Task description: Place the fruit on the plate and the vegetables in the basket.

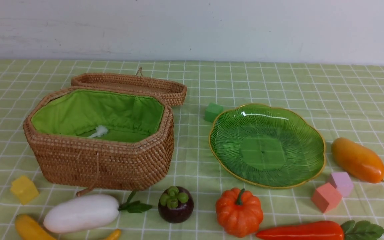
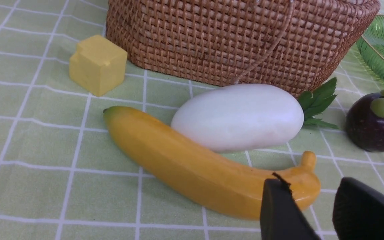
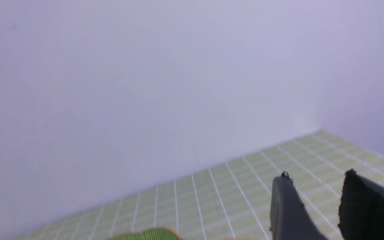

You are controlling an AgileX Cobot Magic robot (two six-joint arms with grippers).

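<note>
Left gripper (image 2: 310,185), right gripper (image 3: 317,178) both parted, empty; banana (image 1: 28,228), carrot (image 1: 302,231) clipped by front-view edge.

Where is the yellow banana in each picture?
Front view: the banana lies in the bottom left corner, partly cut off by the edge, just nearer than the white radish.
Left wrist view: the banana stretches across the middle, close to the camera.
Right wrist view: not in it.
Shared landmark: the white radish, right beside the banana.

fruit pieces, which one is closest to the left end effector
The banana: its stem end lies just in front of the left end effector. The mangosteen sits farther off, and the mango lies right of the plate.
</note>
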